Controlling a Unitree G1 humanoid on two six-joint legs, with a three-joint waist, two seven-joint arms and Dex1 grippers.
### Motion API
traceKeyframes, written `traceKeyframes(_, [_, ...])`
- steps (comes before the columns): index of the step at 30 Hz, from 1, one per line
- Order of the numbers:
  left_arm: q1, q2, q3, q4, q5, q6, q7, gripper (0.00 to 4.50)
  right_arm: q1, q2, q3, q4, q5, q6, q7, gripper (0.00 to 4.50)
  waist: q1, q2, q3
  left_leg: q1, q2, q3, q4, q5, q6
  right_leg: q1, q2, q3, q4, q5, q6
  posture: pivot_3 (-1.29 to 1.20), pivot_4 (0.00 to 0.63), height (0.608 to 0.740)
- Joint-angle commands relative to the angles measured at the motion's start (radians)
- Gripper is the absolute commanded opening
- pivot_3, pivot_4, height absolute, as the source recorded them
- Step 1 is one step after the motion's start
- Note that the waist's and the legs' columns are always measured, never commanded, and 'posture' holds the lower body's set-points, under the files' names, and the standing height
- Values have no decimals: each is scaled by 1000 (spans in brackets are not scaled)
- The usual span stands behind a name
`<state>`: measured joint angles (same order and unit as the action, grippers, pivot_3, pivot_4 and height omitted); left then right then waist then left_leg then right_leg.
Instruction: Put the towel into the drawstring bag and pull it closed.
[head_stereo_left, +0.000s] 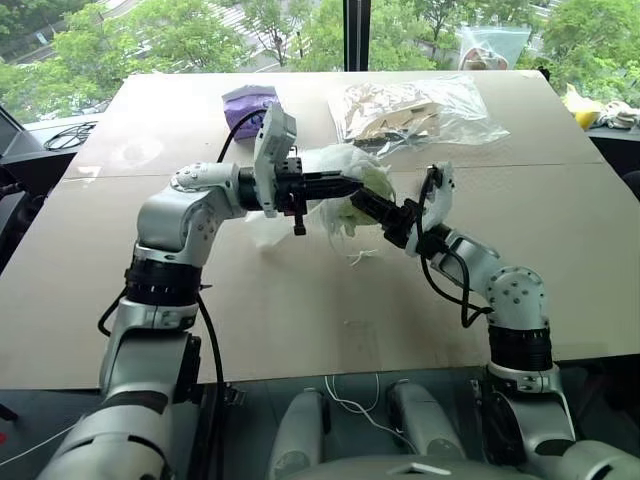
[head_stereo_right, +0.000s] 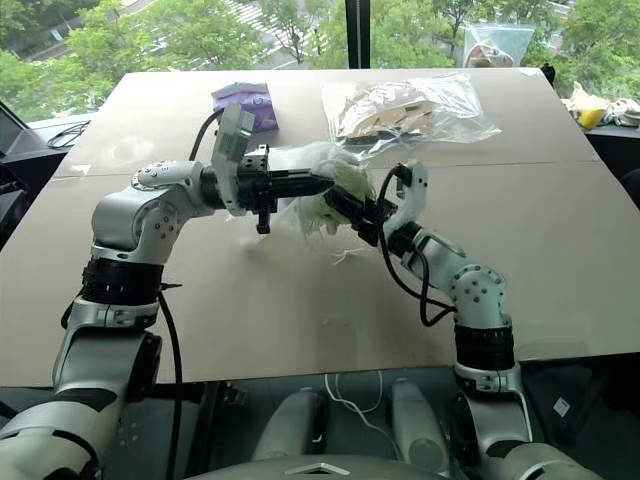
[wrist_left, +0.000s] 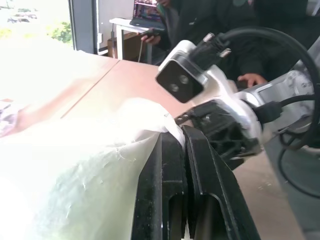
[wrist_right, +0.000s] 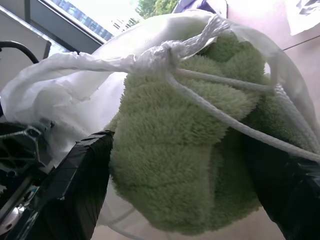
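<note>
Between the two sets of fingers, above the table (head_stereo_left: 300, 320): the drawstring bag (head_stereo_left: 345, 165), with the towel (wrist_right: 185, 150) inside its mouth. Pinched between the left gripper (wrist_left: 182, 137) fingers: a fold of the bag's fabric. Spread on either side of the towel: the right gripper (wrist_right: 190, 190) fingers, cords crossing between them. Beyond the fingers, on the far part of the table: a tissue pack (head_stereo_left: 247, 103) leftward, a plastic bag (head_stereo_left: 420, 108) rightward.

I'm looking down on a broad tan table (head_stereo_left: 250, 320) with a seam running across its middle. Near its far edge lie a purple tissue pack (head_stereo_left: 246, 105) and, beside it, a clear plastic bag (head_stereo_left: 415, 110) (beige pieces inside).
</note>
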<state>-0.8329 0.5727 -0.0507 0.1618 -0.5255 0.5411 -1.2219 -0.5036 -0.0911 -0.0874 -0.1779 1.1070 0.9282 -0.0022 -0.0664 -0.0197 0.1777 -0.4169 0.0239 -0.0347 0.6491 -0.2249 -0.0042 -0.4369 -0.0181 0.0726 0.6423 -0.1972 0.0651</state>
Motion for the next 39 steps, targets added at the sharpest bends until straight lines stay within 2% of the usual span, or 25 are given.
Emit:
traceKeyframes(1, [-30, 1, 9, 17, 23, -60, -24, 0, 6, -26, 1, -74, 5, 17, 31, 4295, -2, 0, 0, 0, 0, 0, 0, 0, 0, 0, 0, 0, 0, 0, 0, 0, 150, 740])
traceKeyframes(5, [-41, -12, 6, 37, 41, -79, -24, 0, 16, -51, 32, -99, -31, 21, 55, 4295, -2, 0, 0, 0, 0, 0, 0, 0, 0, 0, 0, 0, 0, 0, 0, 0, 150, 740])
traceKeyframes(6, [-44, -16, 5, 39, 43, -81, -24, 0, 16, -51, 42, -101, -48, 15, 59, 4065, -2, 0, 0, 0, 0, 0, 0, 0, 0, 0, 0, 0, 0, 0, 0, 0, 150, 740])
traceKeyframes(9, [-48, -29, 3, 34, 47, -81, -22, 0, 13, -53, 69, -105, -82, 7, 86, 3067, 0, 0, 0, 0, 0, 0, 0, 0, 0, 0, 0, 0, 0, 0, 1, 0, 150, 740])
traceKeyframes(12, [-42, -39, 4, 6, 34, -59, -28, 0, 7, -49, 86, -102, -108, 6, 108, 1636, 0, 0, 0, 0, 0, 0, 0, 0, 0, 0, 0, 0, 0, 0, 1, 0, 150, 740])
traceKeyframes(16, [-23, -41, 5, -21, 21, -30, -39, 0, -11, -32, 87, -92, -121, -4, 142, 17, -1, 0, 0, 0, 0, 0, 0, 0, 0, 0, 0, 0, 0, 0, 1, 0, 150, 740])
traceKeyframes(19, [-13, -52, 6, -36, 9, -13, -46, 0, -43, 23, 58, -74, -89, -26, 148, 17, -2, 0, 0, 0, 0, 0, 0, 0, 0, 0, 0, 0, 0, 0, 1, 0, 150, 740])
traceKeyframes(21, [-4, -68, 20, -64, -33, 24, -50, 0, -68, 106, 0, -33, -39, -72, 125, 17, -2, 0, 0, 0, 0, 0, 0, 0, 0, 0, 0, 0, 1, 0, 1, 0, 150, 740])
traceKeyframes(24, [9, -75, 26, -90, -55, 50, -37, 0, -106, 256, -127, 43, 119, -147, 62, 17, -1, 0, 0, 0, 1, -1, 0, 0, 0, 0, 1, 0, 1, 0, 0, 0, 150, 740])
traceKeyframes(29, [28, -83, 32, -134, -92, 91, -27, 0, -152, 372, -137, 135, 210, -211, -7, 17, -1, 0, 0, 0, 0, 0, 0, 0, 0, 1, 0, 0, 0, 0, 0, 0, 150, 740])
traceKeyframes(35, [33, -109, 28, -158, -114, 113, -16, 0, -229, 472, -185, 241, 337, -424, -218, 17, -3, 0, 0, 0, 1, 0, 0, 0, 0, 0, 1, 0, 1, 1, -1, 0, 150, 740])
traceKeyframes(37, [30, -112, 34, -149, -112, 111, -13, 0, -238, 465, -175, 241, 361, -489, -288, 17, -4, 0, 0, 0, 1, 0, 0, 0, 0, 0, 0, 0, 1, 1, -1, 0, 150, 740])
traceKeyframes(39, [21, -111, 37, -118, -90, 91, -7, 0, -232, 421, -133, 233, 319, -515, -369, 17, -4, 0, 0, 0, 1, 0, 0, 0, 0, 0, 1, 0, 0, 1, -1, 0, 150, 740])
